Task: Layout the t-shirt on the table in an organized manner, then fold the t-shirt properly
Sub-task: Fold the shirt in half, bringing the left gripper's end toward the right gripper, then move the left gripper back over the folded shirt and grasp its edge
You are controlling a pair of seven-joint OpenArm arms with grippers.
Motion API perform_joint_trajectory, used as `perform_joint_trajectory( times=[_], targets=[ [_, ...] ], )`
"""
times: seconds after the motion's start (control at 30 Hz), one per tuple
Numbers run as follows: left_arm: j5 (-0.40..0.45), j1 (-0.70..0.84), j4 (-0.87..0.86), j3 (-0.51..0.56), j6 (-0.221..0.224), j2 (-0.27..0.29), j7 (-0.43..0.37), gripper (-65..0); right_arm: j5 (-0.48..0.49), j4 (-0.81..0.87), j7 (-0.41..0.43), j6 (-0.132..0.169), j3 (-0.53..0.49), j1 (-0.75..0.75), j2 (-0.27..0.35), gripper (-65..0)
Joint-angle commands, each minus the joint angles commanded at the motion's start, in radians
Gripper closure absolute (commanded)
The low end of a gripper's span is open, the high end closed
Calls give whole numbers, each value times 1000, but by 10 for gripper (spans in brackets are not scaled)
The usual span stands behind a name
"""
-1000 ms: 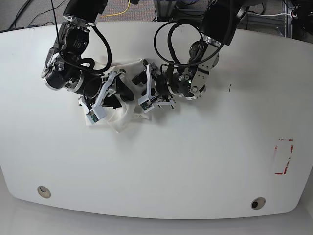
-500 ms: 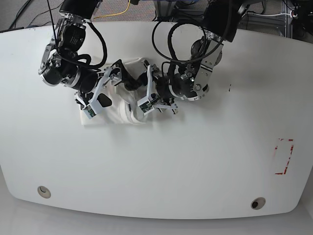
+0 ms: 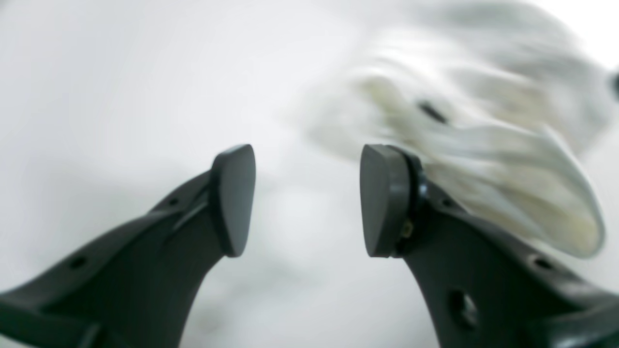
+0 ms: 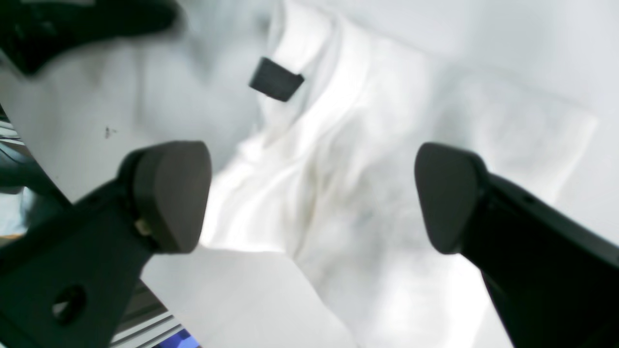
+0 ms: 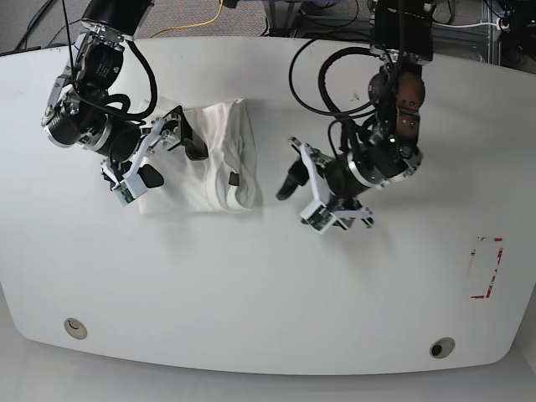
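I cannot read the t-shirt (image 5: pixel 213 159) print: left wrist view blurs the cloth, right wrist view overexposes it. My right gripper (image 5: pixel 170 155) hides its left edge.

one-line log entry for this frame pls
t-shirt: folded, fairly flat on table | left claw: open, empty, beside shirt | right claw: open, above shirt | grasp: none

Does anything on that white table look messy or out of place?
The t-shirt lies folded into a compact bundle on the table, but its right edge is rumpled, with the neckline bunched rather than flat. Nothing looks spilled or damaged.
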Motion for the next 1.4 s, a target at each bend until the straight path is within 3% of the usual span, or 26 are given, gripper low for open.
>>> perform_joint_trajectory(
  times=[0.23,0.3,0.4,0.53,0.67,0.77,0.93,1.1,1.4],
  targets=[
    [-2,-35,2,-187,0,-9,-2,-325,-2,-2,10,0,-6,-28,-2,-650],
    [-3,-37,3,-192,0,2,-2,-325,-2,-2,24,0,-8,-28,0,-644],
    [-46,-34,15,-186,0,32,-2,-325,-23,-3,36,0,-6,-18,11,-583],
    [-173,-26,21,-137,-2,81,0,-325,-104,0,39,0,0,37,54,-447],
    [-281,-9,20,-63,5,112,0,-325,-192,-2,41,0,0,97,106,-206],
    [-322,15,20,3,5,163,0,-325,-235,-5,41,0,-8,143,155,-67],
    [-302,60,12,109,6,224,0,-325,-292,-63,41,0,-9,207,186,-98],
    [-259,95,-17,232,6,227,-6,-325,-381,-143,59,0,-9,258,181,-111],
    [-72,92,-176,390,0,224,-20,-325,-497,-313,292,0,-157,262,178,-111]
  ],
)
